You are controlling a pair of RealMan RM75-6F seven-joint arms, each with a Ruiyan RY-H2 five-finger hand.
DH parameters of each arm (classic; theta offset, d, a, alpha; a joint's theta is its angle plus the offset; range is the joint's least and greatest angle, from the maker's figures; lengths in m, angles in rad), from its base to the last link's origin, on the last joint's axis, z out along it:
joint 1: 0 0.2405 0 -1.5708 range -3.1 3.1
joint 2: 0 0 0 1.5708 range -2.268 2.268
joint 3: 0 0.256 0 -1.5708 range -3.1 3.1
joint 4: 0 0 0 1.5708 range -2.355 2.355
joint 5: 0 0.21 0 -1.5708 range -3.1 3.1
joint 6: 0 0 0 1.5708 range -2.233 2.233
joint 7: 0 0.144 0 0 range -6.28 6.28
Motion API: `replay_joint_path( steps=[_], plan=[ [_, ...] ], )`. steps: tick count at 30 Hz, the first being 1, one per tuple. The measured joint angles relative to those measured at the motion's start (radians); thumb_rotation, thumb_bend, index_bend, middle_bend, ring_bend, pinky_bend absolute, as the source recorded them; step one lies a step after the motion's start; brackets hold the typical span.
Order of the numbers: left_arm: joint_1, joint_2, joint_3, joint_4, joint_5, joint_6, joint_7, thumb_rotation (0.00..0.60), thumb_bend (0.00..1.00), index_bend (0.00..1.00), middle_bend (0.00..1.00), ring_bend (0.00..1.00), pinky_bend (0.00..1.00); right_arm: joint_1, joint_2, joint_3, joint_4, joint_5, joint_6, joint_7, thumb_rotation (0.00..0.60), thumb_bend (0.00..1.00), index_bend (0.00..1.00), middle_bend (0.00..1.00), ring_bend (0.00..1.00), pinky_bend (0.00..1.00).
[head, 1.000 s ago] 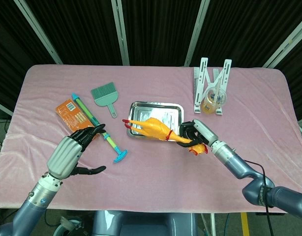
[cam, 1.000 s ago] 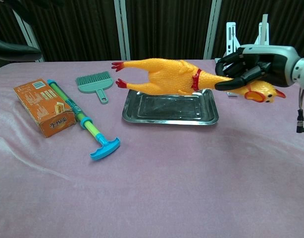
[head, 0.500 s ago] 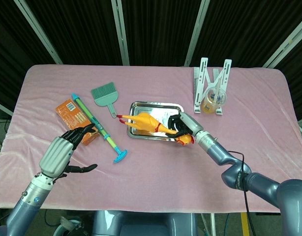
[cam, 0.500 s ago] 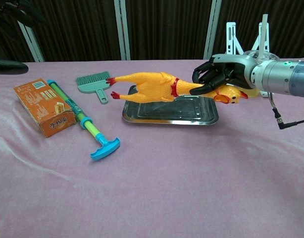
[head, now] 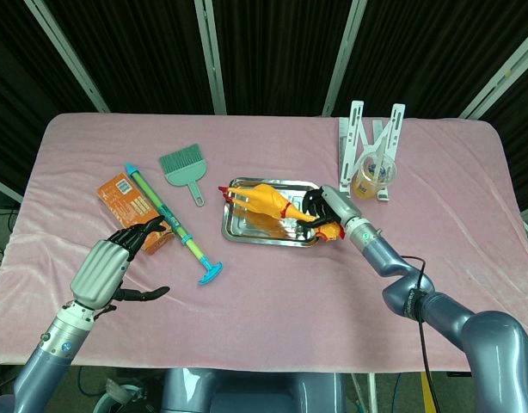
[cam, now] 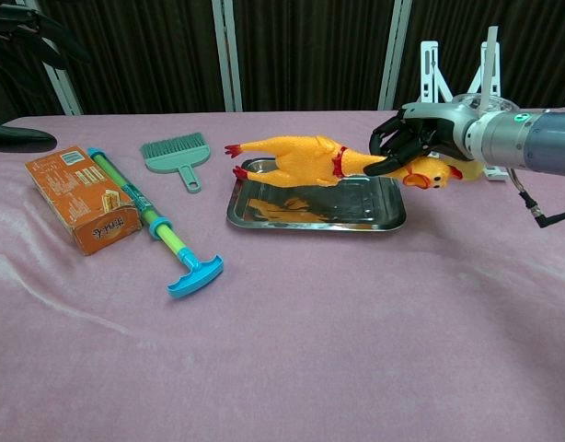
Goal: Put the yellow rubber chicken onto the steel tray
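Yellow rubber chicken (cam: 305, 158): held by the neck in your right hand (cam: 413, 143), fingers curled round it; body hangs just above the steel tray (cam: 316, 219), head past the tray's right rim, feet over its left end; left hand (head: 109, 262) well left of the tray, fingers spread, holding nothing. Risk: let go now and the overhanging head may tip the chicken off the rim. Change: half a second ago the feet overshot the tray's left edge; you have since drawn the chicken rightward.
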Motion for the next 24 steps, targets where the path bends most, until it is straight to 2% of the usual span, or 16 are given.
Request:
replay_joint_path(
  steps=[2,4,6,8,14,16,20,24],
  plan=[
    [0.001,0.0,-0.002,0.0,-0.002,-0.003,0.002,0.6,0.03,0.03,0.19,0.17,0.3,0.0,-0.005,-0.005,0.01,-0.003,-0.004,-0.008,0.6,0.38,0.71,0.64,0.59,0.71],
    [0.002,0.001,-0.003,-0.002,-0.003,-0.008,0.004,0.6,0.03,0.03,0.19,0.17,0.3,-0.001,-0.006,-0.01,0.017,-0.005,-0.01,-0.019,0.6,0.26,0.64,0.59,0.53,0.66],
    [0.003,0.002,-0.007,-0.005,-0.005,-0.011,0.005,0.6,0.03,0.03,0.19,0.17,0.3,-0.002,-0.006,-0.011,0.021,-0.005,-0.011,-0.028,0.6,0.19,0.58,0.55,0.49,0.63],
    [0.004,0.003,-0.009,-0.006,-0.004,-0.012,0.006,0.6,0.03,0.02,0.19,0.17,0.3,-0.003,-0.006,-0.011,0.024,-0.003,-0.012,-0.04,0.6,0.11,0.49,0.47,0.42,0.59],
    [0.009,0.005,-0.015,-0.008,-0.004,-0.017,0.007,0.6,0.03,0.01,0.18,0.17,0.3,-0.009,-0.003,-0.009,0.018,0.007,-0.015,-0.074,0.6,0.01,0.27,0.36,0.35,0.53],
    [0.011,0.006,-0.016,-0.007,-0.003,-0.017,0.007,0.6,0.03,0.01,0.18,0.17,0.3,-0.011,-0.001,-0.007,0.015,0.012,-0.017,-0.087,0.6,0.0,0.23,0.33,0.33,0.52],
    [0.016,0.013,-0.017,-0.004,0.002,-0.017,0.008,0.6,0.03,0.01,0.18,0.16,0.3,-0.019,0.008,0.003,0.006,0.033,-0.019,-0.111,0.6,0.0,0.2,0.31,0.32,0.51],
    [0.023,0.02,-0.022,0.004,-0.001,-0.01,0.01,0.6,0.03,0.02,0.18,0.17,0.29,-0.029,0.024,0.009,-0.01,0.039,-0.007,-0.128,0.6,0.0,0.22,0.31,0.33,0.51]
  ],
)
